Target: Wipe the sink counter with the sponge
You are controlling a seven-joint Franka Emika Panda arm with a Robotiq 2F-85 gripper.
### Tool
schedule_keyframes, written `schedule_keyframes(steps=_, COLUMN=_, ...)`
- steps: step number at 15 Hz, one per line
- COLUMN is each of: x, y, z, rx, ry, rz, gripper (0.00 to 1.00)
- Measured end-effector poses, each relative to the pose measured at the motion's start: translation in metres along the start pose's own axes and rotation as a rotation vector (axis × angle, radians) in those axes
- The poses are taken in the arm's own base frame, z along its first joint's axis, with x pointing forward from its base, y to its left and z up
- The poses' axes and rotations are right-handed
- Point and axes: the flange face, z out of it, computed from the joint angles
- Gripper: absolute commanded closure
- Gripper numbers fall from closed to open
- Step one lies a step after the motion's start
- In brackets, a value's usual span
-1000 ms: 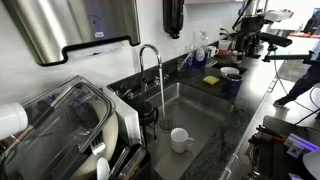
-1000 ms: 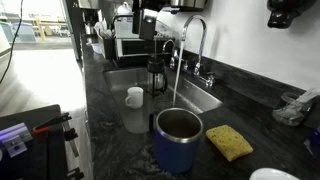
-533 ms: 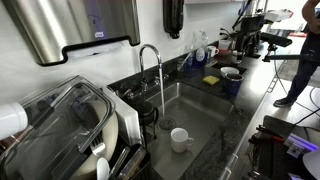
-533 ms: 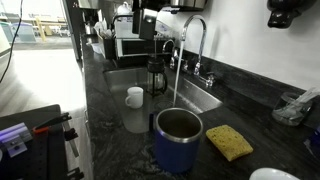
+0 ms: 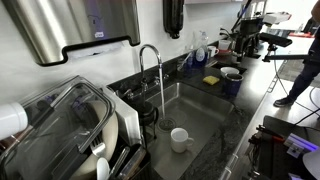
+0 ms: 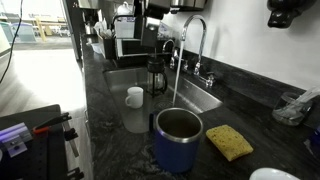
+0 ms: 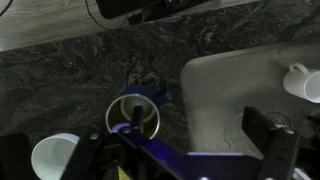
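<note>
The yellow sponge (image 6: 230, 141) lies flat on the black speckled sink counter (image 6: 110, 120), right of the basin and next to a blue tumbler (image 6: 178, 135). It also shows in an exterior view (image 5: 211, 80). In the wrist view my gripper (image 7: 203, 130) is open and empty, high above the counter (image 7: 90, 75). Its fingers span the tumbler (image 7: 137, 112) and the basin's edge. A yellow sliver low in that view (image 7: 120, 173) may be the sponge. My dark arm shows at the top of an exterior view (image 6: 160, 15).
A white mug (image 5: 180, 138) stands in the steel basin (image 5: 200, 110) beside the running faucet's stream. A French press (image 6: 157, 72) stands in the basin, a white bowl (image 7: 55, 155) by the tumbler, and a dish rack (image 5: 70, 125) nearby. A person (image 5: 305, 60) stands at the counter's far end.
My arm has shifted slightly at the top of an exterior view. The person at the far end has moved. The sponge, tumbler and mug have not moved.
</note>
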Motion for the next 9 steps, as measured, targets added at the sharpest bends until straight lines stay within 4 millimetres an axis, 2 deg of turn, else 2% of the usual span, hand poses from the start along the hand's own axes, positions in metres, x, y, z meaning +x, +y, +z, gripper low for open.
schedule_keyframes(steps=3, x=0.017, y=0.009, z=0.015, rx=0.0, ry=0.006, rz=-0.021, gripper=0.0)
schedule_keyframes(steps=9, x=0.067, y=0.027, z=0.033, rx=-0.028, ry=0.138, rz=-0.086, gripper=0.0)
